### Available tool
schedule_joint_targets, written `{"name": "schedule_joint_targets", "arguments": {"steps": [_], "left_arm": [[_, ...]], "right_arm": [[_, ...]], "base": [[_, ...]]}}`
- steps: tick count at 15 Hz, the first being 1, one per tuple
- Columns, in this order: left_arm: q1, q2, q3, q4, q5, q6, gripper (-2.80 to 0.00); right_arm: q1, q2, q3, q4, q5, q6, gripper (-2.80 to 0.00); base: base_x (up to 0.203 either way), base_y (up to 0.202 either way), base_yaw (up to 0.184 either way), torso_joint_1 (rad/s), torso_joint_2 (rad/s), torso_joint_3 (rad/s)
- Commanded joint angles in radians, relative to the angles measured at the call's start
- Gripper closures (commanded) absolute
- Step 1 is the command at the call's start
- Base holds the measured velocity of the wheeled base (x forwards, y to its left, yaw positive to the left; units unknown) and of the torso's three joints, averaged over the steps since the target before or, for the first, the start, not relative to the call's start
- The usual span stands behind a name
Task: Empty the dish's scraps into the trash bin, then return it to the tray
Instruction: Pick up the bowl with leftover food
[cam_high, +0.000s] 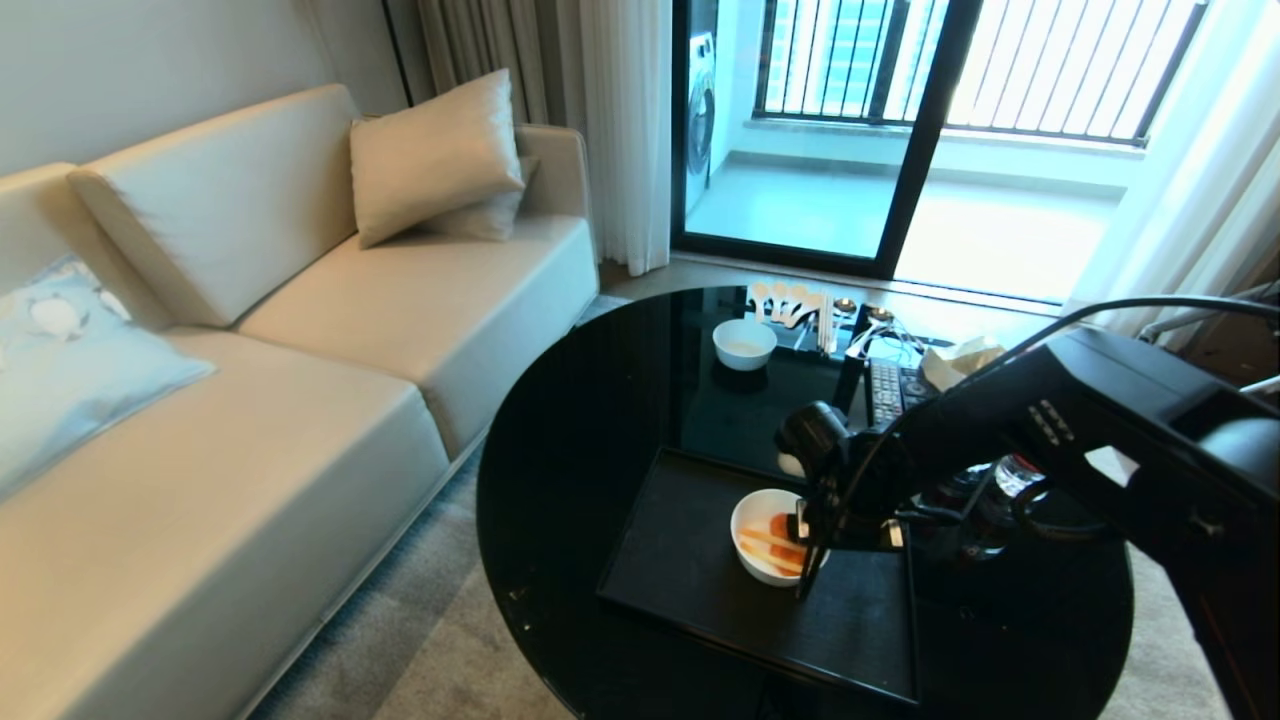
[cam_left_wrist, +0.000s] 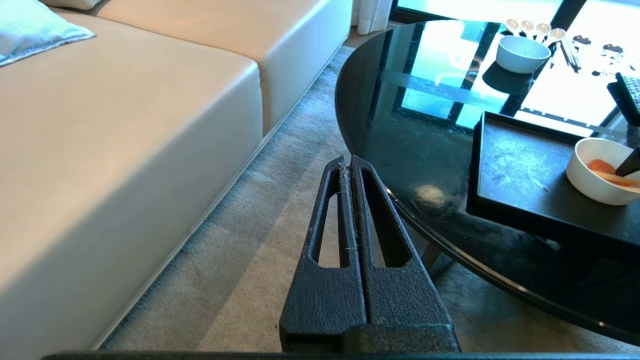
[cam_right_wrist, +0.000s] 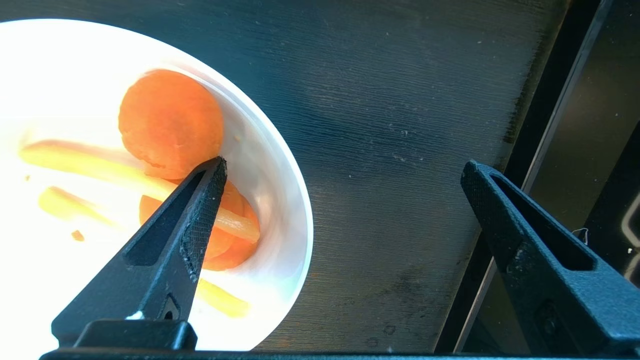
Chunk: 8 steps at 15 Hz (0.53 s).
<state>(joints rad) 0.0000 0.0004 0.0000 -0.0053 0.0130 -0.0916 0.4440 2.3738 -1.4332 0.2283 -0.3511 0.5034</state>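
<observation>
The dish (cam_high: 762, 535), a white bowl, stands on the right part of the black tray (cam_high: 680, 570). It holds the scraps (cam_high: 782, 540): orange carrot rounds (cam_right_wrist: 170, 120) and pale yellow sticks. My right gripper (cam_right_wrist: 344, 165) is open and straddles the dish's rim (cam_right_wrist: 295, 215): one finger is inside over the carrot, the other outside above the tray (cam_right_wrist: 400, 125). In the head view the right gripper (cam_high: 815, 545) hangs low at the dish's right side. I can't make out the trash bin (cam_high: 985, 500); something of clear plastic shows only partly behind my right arm. My left gripper (cam_left_wrist: 348, 160) is shut and parked over the carpet.
The round black glass table (cam_high: 580, 450) also bears a second white bowl (cam_high: 744, 343), spoons (cam_high: 790, 300), a remote (cam_high: 885, 390) and tissues (cam_high: 960, 360) at the back. A beige sofa (cam_high: 300, 350) stands left of the table, with carpet (cam_left_wrist: 250, 240) between them.
</observation>
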Motion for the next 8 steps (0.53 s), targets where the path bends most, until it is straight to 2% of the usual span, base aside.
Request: {"name": "schedule_joint_targets", "arguments": {"steps": [1,5,6,8], "left_arm": [[0.000,0.000,0.000,-0.001,0.001,0.000,0.00],[0.000,0.000,0.000,-0.001,0.001,-0.002,0.00],[0.000,0.000,0.000,-0.001,0.001,-0.002,0.00],[0.000,0.000,0.000,-0.001,0.001,0.000,0.00]], "right_arm": [[0.001,0.004,0.000,0.000,-0.002,0.003,-2.80],[0.001,0.006,0.007,0.000,-0.002,0.004,-2.80],[0.001,0.012,0.005,0.000,-0.002,0.004,0.00],[0.001,0.013,0.002,-0.001,0.000,0.004,0.00]], "base": [[0.000,0.000,0.000,0.000,0.00,0.000],[0.000,0.000,0.000,0.000,0.00,0.000],[0.000,0.000,0.000,0.000,0.00,0.000],[0.000,0.000,0.000,0.000,0.00,0.000]]}}
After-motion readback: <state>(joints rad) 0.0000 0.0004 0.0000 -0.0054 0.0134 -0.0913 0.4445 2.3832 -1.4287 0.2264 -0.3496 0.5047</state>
